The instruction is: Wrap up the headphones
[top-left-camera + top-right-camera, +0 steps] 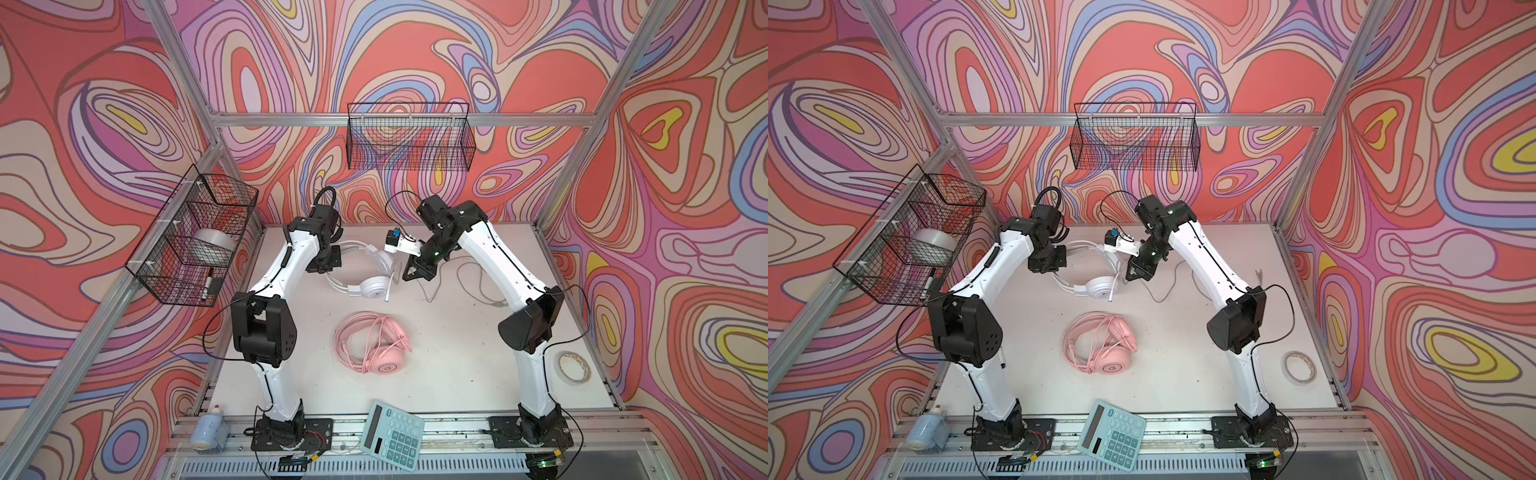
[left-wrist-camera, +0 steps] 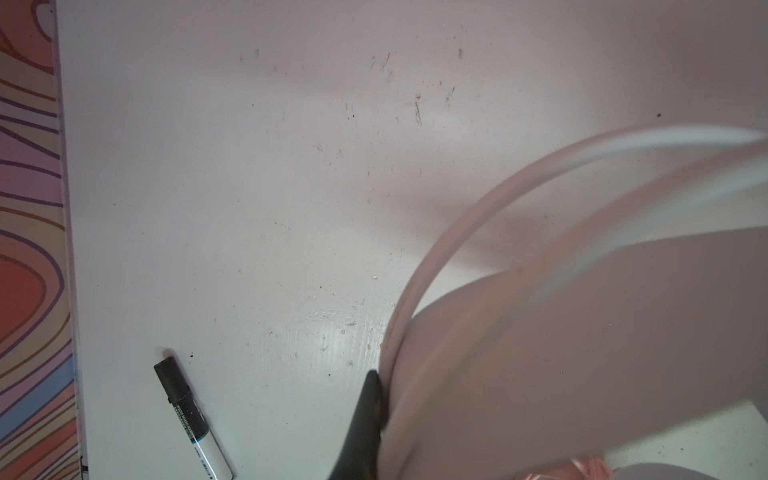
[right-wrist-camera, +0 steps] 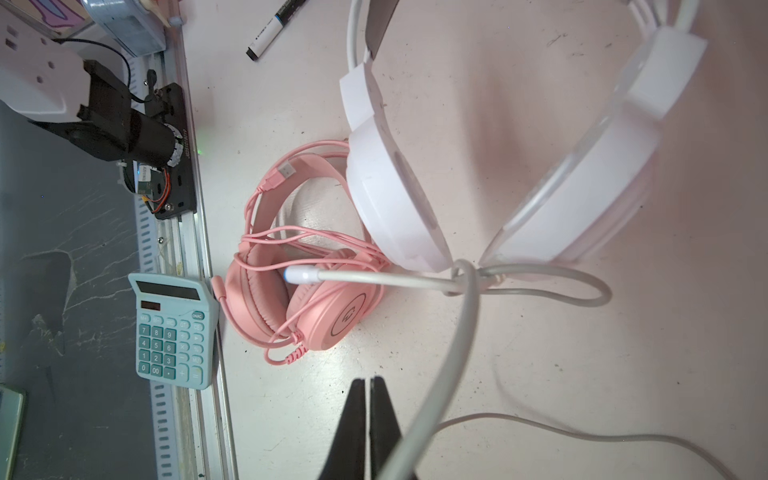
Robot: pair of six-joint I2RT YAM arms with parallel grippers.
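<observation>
Our right claw (image 3: 369, 380) has its two black fingers pressed together. The grey cable (image 3: 455, 345) crosses over one of them, though we cannot tell whether it is pinched. Just beyond the tips, that cable loops around the mic boom (image 3: 374, 280) at the foot of the white headphones (image 3: 386, 199). Our left claw (image 2: 374, 382) is clamped on the headband of the same headset. We see one black finger tight against the thin white arc, while the other is hidden behind the broad band, so the white headphones sit between the two claws. A black-capped marker (image 2: 189, 415) lies on the table (image 2: 249, 208) near the left claw. A little past the right claw's tips and apart from both claws lie the pink headphones (image 3: 332, 316), their pink cable looped around band and cups. Farther from both claws, a teal calculator (image 1: 392, 436) rests at the front rail between the arm bases. A bottle (image 1: 206, 430) stands beside the left arm's base, and a roll of tape (image 1: 575, 381) lies well out past the right arm. Farthest off, two wire baskets hang on the frame. The side basket (image 1: 174, 274) hangs near the left arm and holds a grey roll (image 1: 212, 245), and the back basket (image 1: 409, 145) hangs beyond both claws.
</observation>
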